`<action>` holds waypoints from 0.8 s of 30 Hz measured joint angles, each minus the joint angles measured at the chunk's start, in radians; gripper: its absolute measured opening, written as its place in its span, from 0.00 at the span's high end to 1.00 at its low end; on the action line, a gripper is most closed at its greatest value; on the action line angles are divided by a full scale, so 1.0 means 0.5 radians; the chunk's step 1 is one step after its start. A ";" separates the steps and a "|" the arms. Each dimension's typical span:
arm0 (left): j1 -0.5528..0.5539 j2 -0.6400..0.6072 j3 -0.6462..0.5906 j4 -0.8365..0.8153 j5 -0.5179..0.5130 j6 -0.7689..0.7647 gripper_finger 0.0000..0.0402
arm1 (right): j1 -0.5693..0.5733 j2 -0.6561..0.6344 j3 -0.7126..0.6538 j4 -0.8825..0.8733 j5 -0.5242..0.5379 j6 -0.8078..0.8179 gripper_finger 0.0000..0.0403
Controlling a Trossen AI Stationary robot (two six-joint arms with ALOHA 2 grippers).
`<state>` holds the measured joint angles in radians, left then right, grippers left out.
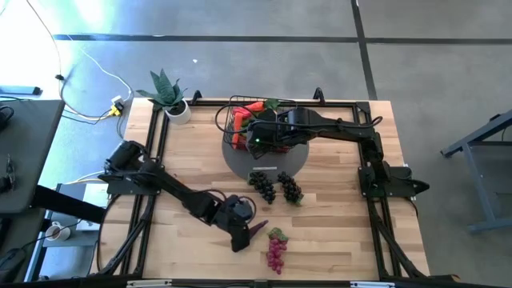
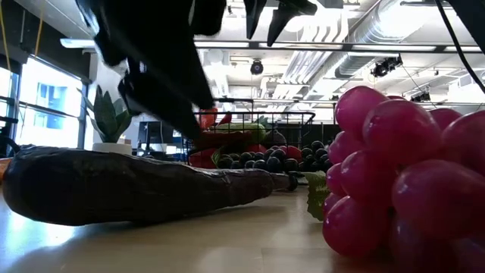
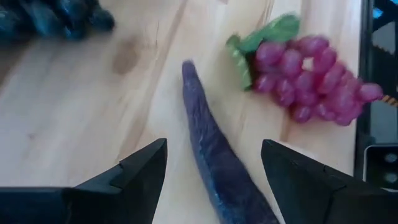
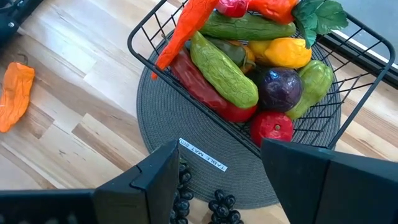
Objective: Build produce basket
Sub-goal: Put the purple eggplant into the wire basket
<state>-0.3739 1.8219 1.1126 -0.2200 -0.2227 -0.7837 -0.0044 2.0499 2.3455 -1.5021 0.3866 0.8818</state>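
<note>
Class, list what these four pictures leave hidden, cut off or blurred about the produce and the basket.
- High view: basket contents mostly covered by the right arm.
- Low view: pink grapes cut off by the edge, blurred.
- Left wrist view: eggplant base runs out of frame; dark grapes blurred, cut off.

**Table surface and items resting on it**

The table [image 1: 192, 160] is a light wood butcher-block top. A grey round mat [image 1: 292, 164] lies at centre rear and carries the basket [image 1: 240, 120]. Two dark grape bunches [image 1: 276, 188] lie just in front of the mat, partly on its edge. A purple eggplant [image 3: 214, 155] lies on the wood near the front edge. A pink grape bunch [image 1: 276, 250] with a green leaf lies just beside the eggplant tip. A potted plant [image 1: 172, 100] stands at the rear left corner. An orange piece [image 4: 15, 96] lies on the wood beside the mat.
</note>
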 joint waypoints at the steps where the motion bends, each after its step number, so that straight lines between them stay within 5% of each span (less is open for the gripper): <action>1: 0.001 0.019 0.000 0.004 0.025 0.000 0.37 | 0.000 0.000 0.000 0.000 0.000 0.000 0.48; 24: 0.028 0.210 -0.001 0.104 0.078 -0.018 0.37 | 0.001 0.000 0.000 -0.002 0.001 0.037 0.48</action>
<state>-0.3599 1.9269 1.1122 -0.1681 -0.1839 -0.7929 -0.0040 2.0499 2.3455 -1.5032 0.3874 0.9005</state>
